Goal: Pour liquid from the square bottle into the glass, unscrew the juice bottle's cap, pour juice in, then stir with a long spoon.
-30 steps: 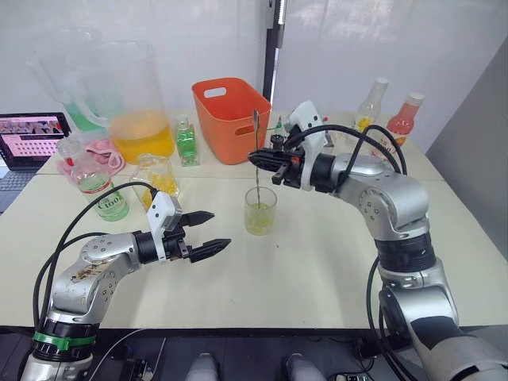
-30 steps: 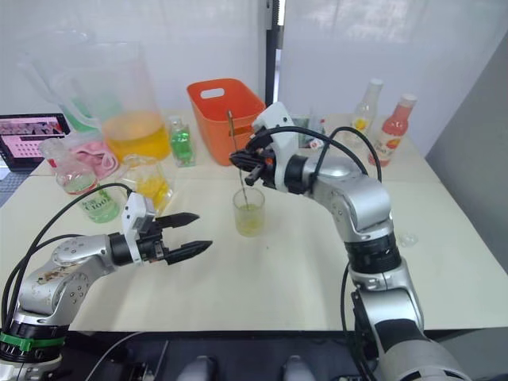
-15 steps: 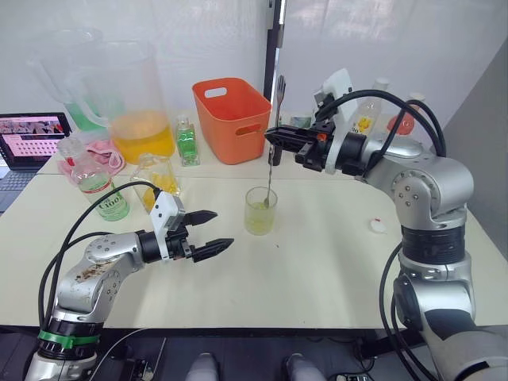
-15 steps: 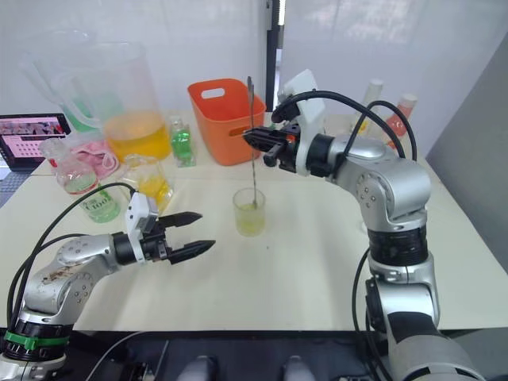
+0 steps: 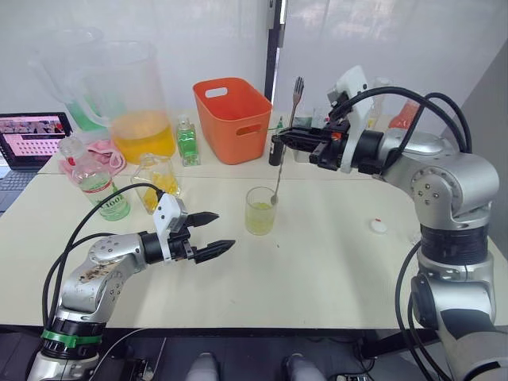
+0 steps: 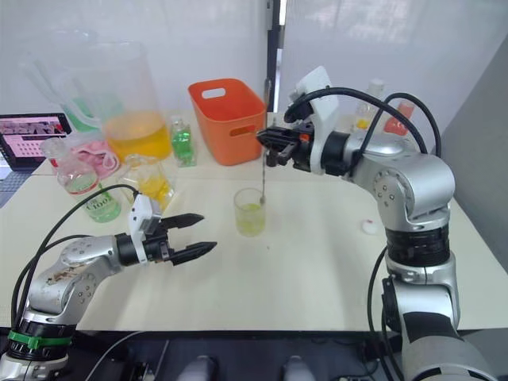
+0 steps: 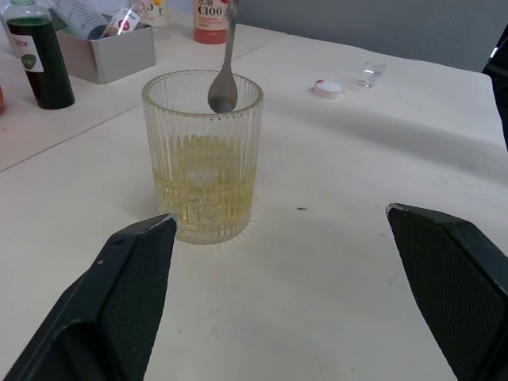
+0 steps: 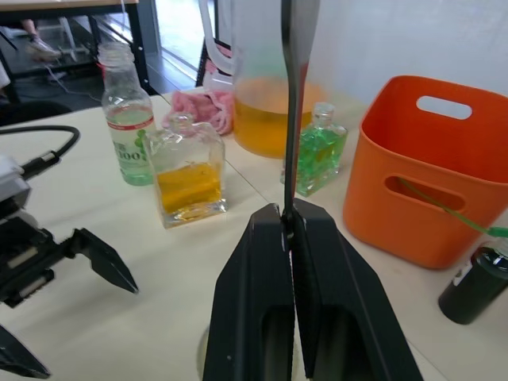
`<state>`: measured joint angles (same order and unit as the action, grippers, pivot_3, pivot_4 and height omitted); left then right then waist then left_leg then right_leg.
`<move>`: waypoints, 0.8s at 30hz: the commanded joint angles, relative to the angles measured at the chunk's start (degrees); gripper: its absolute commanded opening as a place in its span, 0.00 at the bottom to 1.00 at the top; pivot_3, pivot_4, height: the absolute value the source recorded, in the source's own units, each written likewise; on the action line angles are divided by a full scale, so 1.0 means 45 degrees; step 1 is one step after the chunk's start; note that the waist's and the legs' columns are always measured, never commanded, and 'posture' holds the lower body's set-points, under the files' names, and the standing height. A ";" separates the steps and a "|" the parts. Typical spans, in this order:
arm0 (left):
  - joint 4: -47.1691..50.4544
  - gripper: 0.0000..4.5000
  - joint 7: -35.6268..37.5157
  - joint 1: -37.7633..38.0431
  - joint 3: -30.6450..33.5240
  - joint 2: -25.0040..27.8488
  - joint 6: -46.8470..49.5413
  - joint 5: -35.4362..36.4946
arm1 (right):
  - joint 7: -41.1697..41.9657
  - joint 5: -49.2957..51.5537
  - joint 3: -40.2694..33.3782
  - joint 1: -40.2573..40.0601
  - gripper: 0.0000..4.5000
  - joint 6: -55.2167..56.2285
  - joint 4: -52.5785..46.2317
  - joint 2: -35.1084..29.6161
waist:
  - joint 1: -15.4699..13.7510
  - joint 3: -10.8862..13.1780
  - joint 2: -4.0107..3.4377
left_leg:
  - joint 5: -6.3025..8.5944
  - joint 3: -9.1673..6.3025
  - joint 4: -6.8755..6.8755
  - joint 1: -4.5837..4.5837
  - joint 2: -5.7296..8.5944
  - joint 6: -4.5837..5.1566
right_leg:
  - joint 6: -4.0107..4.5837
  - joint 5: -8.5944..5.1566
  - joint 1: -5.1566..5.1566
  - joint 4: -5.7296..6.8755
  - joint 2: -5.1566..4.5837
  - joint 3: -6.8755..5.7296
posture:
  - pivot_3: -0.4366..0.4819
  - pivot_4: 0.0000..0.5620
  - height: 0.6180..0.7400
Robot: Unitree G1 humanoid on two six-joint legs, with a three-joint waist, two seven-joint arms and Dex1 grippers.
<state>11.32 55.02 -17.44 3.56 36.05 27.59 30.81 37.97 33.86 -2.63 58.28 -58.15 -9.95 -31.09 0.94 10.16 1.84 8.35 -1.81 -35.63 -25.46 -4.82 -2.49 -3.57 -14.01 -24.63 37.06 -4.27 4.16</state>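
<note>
The glass (image 5: 260, 211) stands mid-table, ribbed and holding a little pale yellow liquid. My right gripper (image 5: 284, 141) is above and just right of it, shut on the stem of the long spoon (image 5: 286, 139). The spoon hangs tilted, its small bowl (image 7: 223, 92) at the glass's rim, above the liquid. My left gripper (image 5: 221, 230) is open and empty, low over the table to the left of the glass. The square bottle (image 5: 159, 179) with yellow liquid stands further left, and the juice bottle (image 5: 101, 190) beyond it. The white cap (image 5: 379, 226) lies on the table to the right.
At the back stand a big pitcher (image 5: 136, 103) of orange liquid, a small green bottle (image 5: 186, 143), an orange basket (image 5: 232, 108), a dark bottle (image 5: 275, 149) and a grey tin (image 7: 107, 49). A laptop (image 5: 30, 136) sits far left. More bottles (image 6: 399, 116) stand back right.
My right arm has swung right and lifted the spoon, so its bowl has come up out of the liquid to rim height. The left gripper has stayed open in place.
</note>
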 commanded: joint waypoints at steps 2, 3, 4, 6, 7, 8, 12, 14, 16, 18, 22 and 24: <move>0.0055 0.99 0.0051 -0.0246 0.0197 -0.0094 -0.0514 0.0005 | -0.0289 0.1642 -0.1821 0.1033 0.00 -0.1086 -0.0582 -0.0253 | -0.0008 0.0004 -0.0003 | 0.0000 -0.0001 0.0000 -0.0003 0.0001 0.0000 | 0.0001 0.0001 0.0000 0.0000 -0.0002 0.0000 | 0.48 0.27 0.70; 0.0042 0.99 0.0015 -0.0252 0.0258 -0.0159 -0.0626 0.0026 | -0.0308 0.1933 -0.2026 0.1149 0.00 -0.1419 -0.0641 -0.0389 | -0.0015 0.0004 -0.0003 | 0.0000 0.0000 0.0000 -0.0003 0.0001 0.0000 | 0.0001 0.0001 0.0000 -0.0001 -0.0002 0.0000 | 0.48 0.27 0.70; 0.0035 0.99 -0.0014 -0.0250 0.0292 -0.0207 -0.0719 0.0038 | -0.0348 0.2166 -0.2180 0.1226 0.00 -0.1671 -0.0682 -0.0487 | -0.0024 0.0004 -0.0003 | 0.0000 -0.0001 0.0000 -0.0003 0.0001 0.0000 | 0.0003 0.0001 0.0000 -0.0001 -0.0001 -0.0001 | 0.48 0.27 0.70; 0.0072 0.99 -0.0008 -0.0275 0.0410 -0.0271 -0.0845 0.0145 | -0.0373 0.2467 -0.2437 0.1329 0.00 -0.2070 -0.0651 -0.0852 | -0.0031 0.0003 -0.0002 | 0.0000 -0.0002 0.0001 -0.0004 0.0001 0.0000 | 0.0006 0.0000 0.0001 -0.0002 -0.0002 0.0000 | 0.48 0.27 0.70; 0.0103 0.99 0.0018 -0.0275 0.0461 -0.0257 -0.0856 0.0189 | -0.0392 0.2560 -0.2491 0.1372 0.00 -0.2268 -0.0628 -0.1092 | -0.0024 0.0003 -0.0002 | 0.0000 -0.0001 0.0000 -0.0004 0.0001 0.0000 | 0.0008 -0.0002 0.0001 -0.0004 -0.0004 0.0000 | 0.48 0.27 0.70; 0.0120 0.99 0.0033 -0.0272 0.0491 -0.0242 -0.0867 0.0218 | -0.0427 0.2648 -0.2521 0.1401 0.00 -0.2406 -0.0614 -0.1260 | -0.0018 0.0003 -0.0003 | 0.0000 0.0000 0.0000 -0.0003 0.0001 0.0000 | 0.0015 -0.0006 0.0001 -0.0006 -0.0004 -0.0001 | 0.48 0.27 0.70; 0.0080 0.99 0.0798 -0.0103 0.0898 0.0606 -0.0665 0.0467 | 0.0093 0.2715 -0.2123 0.1991 0.00 -0.3301 -0.0624 -0.3097 | -0.0006 0.0022 -0.0014 | 0.0000 0.0001 0.0000 -0.0004 0.0000 0.0000 | 0.0045 -0.0024 -0.0006 -0.0004 -0.0004 0.0001 | 0.48 0.27 0.70; 0.0042 0.99 0.1017 -0.0078 0.1094 0.0918 -0.0554 0.0664 | 0.0482 0.2396 -0.1538 0.2101 0.00 -0.3401 -0.0467 -0.4223 | -0.0009 0.0026 -0.0021 | 0.0000 0.0014 0.0003 -0.0040 0.0001 0.0000 | 0.0064 -0.0033 -0.0062 0.0001 -0.0013 0.0004 | 0.48 0.27 0.70; -0.0032 0.99 0.1035 -0.0066 0.1128 0.0959 -0.0663 0.0614 | 0.0791 0.1772 -0.0733 0.2031 0.00 -0.3149 -0.0176 -0.5203 | -0.0008 0.0026 -0.0021 | 0.0001 0.0021 0.0014 -0.0043 0.0001 0.0000 | 0.0072 -0.0040 -0.0072 -0.0001 -0.0019 0.0003 | 0.48 0.27 0.70; -0.0069 0.99 0.0929 -0.0121 0.1201 0.0796 -0.0767 0.0595 | 0.0818 0.1605 -0.0437 0.2136 0.00 -0.3601 0.0640 -0.5553 | 0.0006 0.0026 -0.0021 | 0.0001 0.0028 0.0024 -0.0036 0.0002 0.0000 | 0.0076 -0.0055 -0.0068 -0.0013 -0.0022 0.0003 | 0.48 0.27 0.70; 0.0220 0.99 0.0820 -0.0112 0.1321 0.0592 -0.0766 0.0685 | 0.1377 0.1092 0.1197 0.2248 0.00 -0.4887 0.1986 -0.6431 | 0.0023 0.0027 -0.0020 | -0.0001 0.0043 0.0014 -0.0040 0.0000 0.0001 | 0.0070 -0.0054 -0.0081 -0.0007 -0.0022 0.0013 | 0.48 0.27 0.70; 0.0457 0.99 0.0783 -0.0011 0.1381 0.0596 -0.0705 0.0770 | 0.1650 0.0866 0.2088 0.2364 0.00 -0.5662 0.2839 -0.6657 | 0.0019 0.0028 -0.0020 | -0.0001 0.0041 0.0015 -0.0043 0.0000 0.0001 | 0.0082 -0.0049 -0.0084 -0.0005 -0.0022 0.0014 | 0.48 0.27 0.70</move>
<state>10.71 58.87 -17.31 8.27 38.45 24.92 33.02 44.24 38.79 5.39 67.29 -81.09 0.92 -60.15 1.03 10.29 1.75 8.35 -1.60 -35.56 -25.67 -4.81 -2.49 -3.18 -14.22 -25.02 37.02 -4.39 4.23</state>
